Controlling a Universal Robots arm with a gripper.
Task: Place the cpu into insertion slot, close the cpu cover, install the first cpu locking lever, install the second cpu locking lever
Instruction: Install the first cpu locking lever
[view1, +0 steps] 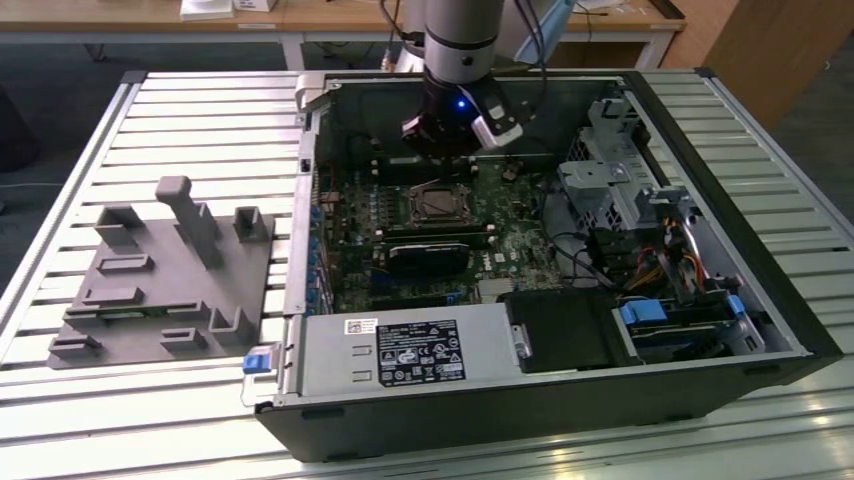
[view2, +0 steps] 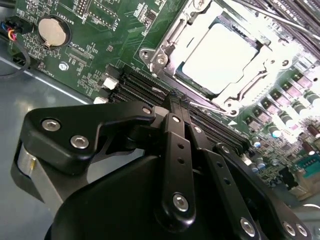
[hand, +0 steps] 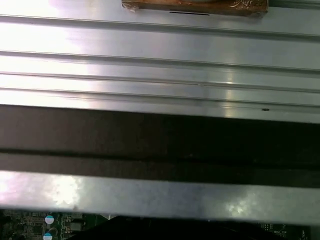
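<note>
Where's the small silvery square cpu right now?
In the second wrist view the cpu sits in the silver-rimmed insertion slot on the green circuit board, beside the black memory slots, beyond the closed gripper.

Black gripper above a green board with a shiny chip

The black gripper (view2: 176, 107) fills the near part of the second wrist view, and its two fingers (view2: 172, 135) lie pressed together with no gap at the tips. Silver screws dot its black arms. Just past the tips run long, thin black memory slots (view2: 145, 85) on the green circuit board (view2: 95, 47). Beyond them sits the insertion slot (view2: 222, 55), a square with a silvery rim. The cpu (view2: 220, 57) lies flat inside it, glowing bright in the light. The cpu cover (view2: 172, 35) frames the chip all around. A round silver coin battery (view2: 52, 31) sits far off on the board, near some colored wires (view2: 10, 34).
</note>
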